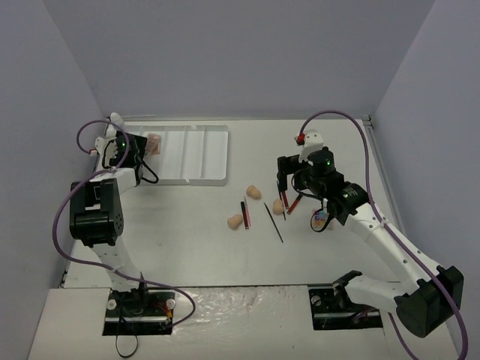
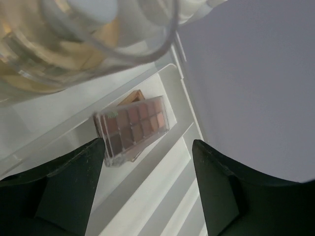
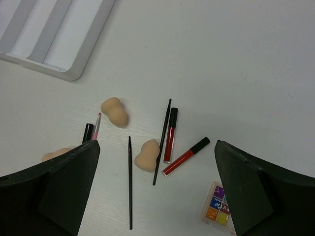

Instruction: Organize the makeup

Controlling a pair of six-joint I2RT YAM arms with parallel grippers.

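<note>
Your white surface (image 1: 187, 255) sits between lilac walls (image 1: 225, 52). At ten o'clock, one tray (image 1: 195, 154) holds a nude palette (image 2: 133, 129) beneath your left claw (image 2: 147, 147), which is spread and empty. At three o'clock your right claw (image 3: 156, 145), wide and empty, hovers over three sponges (image 3: 114, 111), three glosses (image 3: 170, 135), two pencils (image 3: 130, 182), perhaps a third, and one bright palette (image 3: 219, 210).

White ridged tray (image 1: 191, 154) flat on the pale table (image 1: 187, 251), toward its far-left corner

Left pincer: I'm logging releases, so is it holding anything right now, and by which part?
Nothing is held. The left pincer is open, its fingers clear of the eyeshadow palette lying in the tray.
</note>
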